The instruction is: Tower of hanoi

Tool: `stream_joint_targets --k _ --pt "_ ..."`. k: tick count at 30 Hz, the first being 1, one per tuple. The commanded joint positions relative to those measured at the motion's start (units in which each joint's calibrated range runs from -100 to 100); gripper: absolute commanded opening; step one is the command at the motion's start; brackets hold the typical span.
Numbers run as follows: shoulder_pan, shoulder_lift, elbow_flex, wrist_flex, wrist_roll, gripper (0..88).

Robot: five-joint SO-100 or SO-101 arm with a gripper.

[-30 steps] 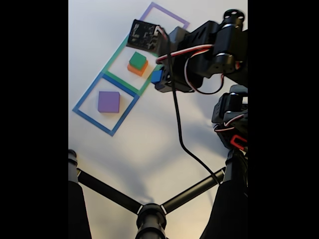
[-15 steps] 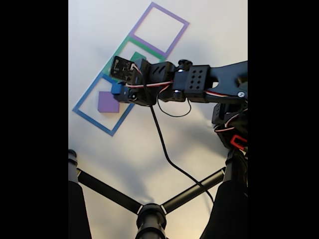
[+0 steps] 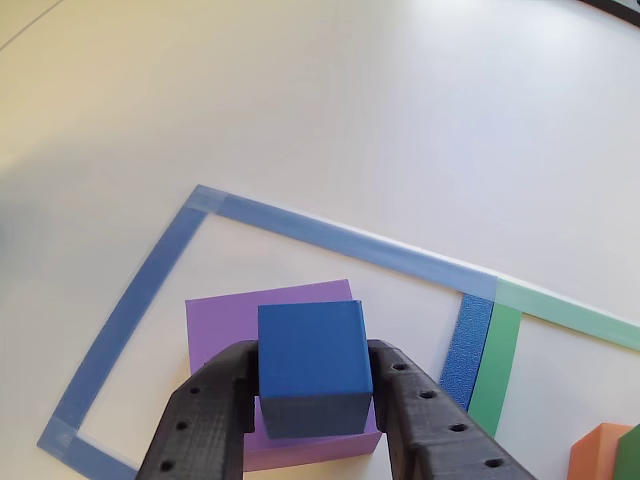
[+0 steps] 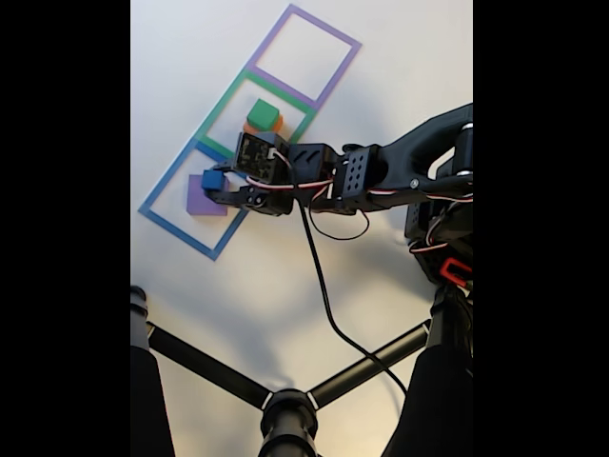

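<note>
1. Gripping a blue cube [image 3: 312,358] between its two black fingers [image 3: 212,420], the gripper [image 3: 314,425] enters the other view from the 6 o'clock edge, jaws narrow and pressed to the cube's left and right faces.
2. The blue cube sits over a flat purple block [image 3: 222,322], covering that block's 4 o'clock part; whether the two touch I cannot tell.
3. The purple block lies inside the blue frame [image 3: 150,290] taped on the white table [image 3: 300,110], toward that frame's 5 o'clock side in the other view.
4. At 3 o'clock of the blue frame a green frame [image 3: 498,355] adjoins it, sharing a border.
5. At the 4 o'clock corner of the other view an orange block [image 3: 592,455] shows, with a green edge just beside it at the picture's border.
6. In the fixed view the arm [image 4: 400,167] reaches in from 3 o'clock, and the gripper [image 4: 217,188] holds the blue cube [image 4: 211,179] above the purple block [image 4: 198,200] in the blue frame [image 4: 164,190].
7. In the fixed view a green block [image 4: 264,115] rests on the orange block [image 4: 249,127] inside the green frame [image 4: 221,107], at 1 o'clock of the gripper.
8. A purple frame [image 4: 335,71] lies at 1 o'clock beyond the green one.
9. A black cable [image 4: 324,286] trails from the arm toward 5 o'clock.
</note>
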Motion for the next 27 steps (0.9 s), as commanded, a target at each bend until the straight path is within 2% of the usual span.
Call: stream_joint_targets --k 1,17,24,27 --pt "-0.82 1.97 -0.12 -5.38 0.75 2.4" --pt "-0.67 11.10 -5.21 -9.83 0.75 3.4" --pt "-0.52 12.55 -4.94 -11.61 0.75 19.9" --pt "-0.44 12.79 -4.94 -12.10 0.75 22.3"
